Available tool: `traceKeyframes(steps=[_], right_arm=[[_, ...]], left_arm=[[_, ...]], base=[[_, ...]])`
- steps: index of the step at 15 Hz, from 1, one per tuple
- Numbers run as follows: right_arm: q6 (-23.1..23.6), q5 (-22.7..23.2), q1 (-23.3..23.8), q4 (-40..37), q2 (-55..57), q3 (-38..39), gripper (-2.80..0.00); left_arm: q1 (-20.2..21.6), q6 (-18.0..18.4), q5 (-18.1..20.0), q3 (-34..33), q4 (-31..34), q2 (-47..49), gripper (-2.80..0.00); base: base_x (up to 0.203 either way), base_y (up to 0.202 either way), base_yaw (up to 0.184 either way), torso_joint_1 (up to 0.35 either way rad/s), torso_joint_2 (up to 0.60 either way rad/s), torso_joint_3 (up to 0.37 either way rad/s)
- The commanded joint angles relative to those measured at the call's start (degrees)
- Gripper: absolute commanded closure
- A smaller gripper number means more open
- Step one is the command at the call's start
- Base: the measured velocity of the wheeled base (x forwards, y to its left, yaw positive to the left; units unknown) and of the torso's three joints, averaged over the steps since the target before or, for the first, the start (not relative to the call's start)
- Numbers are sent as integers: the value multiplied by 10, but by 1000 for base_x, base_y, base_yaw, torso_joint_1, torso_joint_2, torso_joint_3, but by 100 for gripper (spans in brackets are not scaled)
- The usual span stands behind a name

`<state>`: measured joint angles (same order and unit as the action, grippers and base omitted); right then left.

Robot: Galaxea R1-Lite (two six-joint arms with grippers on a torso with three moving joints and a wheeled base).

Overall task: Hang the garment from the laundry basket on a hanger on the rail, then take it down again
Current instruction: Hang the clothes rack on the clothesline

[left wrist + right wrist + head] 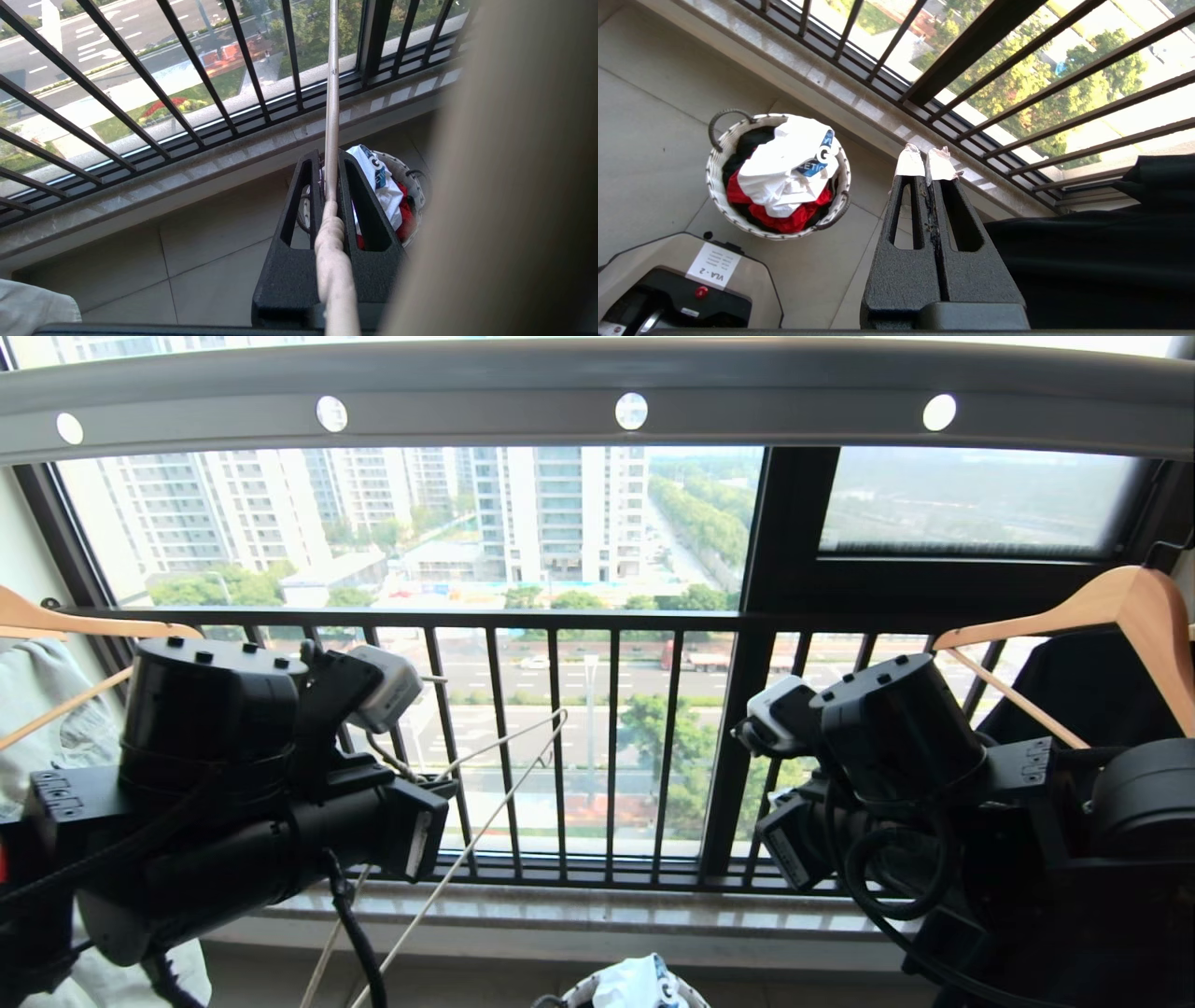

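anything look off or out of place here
Mainly the hanger: it is off the rail, clamped bare in the left gripper. The garment is bunched in the laundry basket. The right gripper is shut on nothing, its fingertips wrapped in frayed white tape.
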<state>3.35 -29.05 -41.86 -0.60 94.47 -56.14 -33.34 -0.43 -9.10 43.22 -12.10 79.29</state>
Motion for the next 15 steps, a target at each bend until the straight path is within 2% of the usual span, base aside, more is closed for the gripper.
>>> traceKeyframes(steps=[1,4,5,10,15], right_arm=[[0,-4,-20,1,6,3,0],[0,-16,-25,1,4,5,0],[0,-18,-25,1,3,4,0],[0,-19,-24,2,2,4,0],[0,-19,-24,2,5,3,0]], left_arm=[[7,-18,15,2,101,-125,0],[41,-18,64,43,232,-200,0],[60,-8,71,56,248,-203,0],[182,-1,75,148,275,-183,0],[187,-1,82,220,277,-139,0]], base=[[0,0,0,0,0,0],[0,0,0,0,0,0],[0,0,0,0,0,0],[0,0,0,0,0,0],[0,0,0,0,0,0]])
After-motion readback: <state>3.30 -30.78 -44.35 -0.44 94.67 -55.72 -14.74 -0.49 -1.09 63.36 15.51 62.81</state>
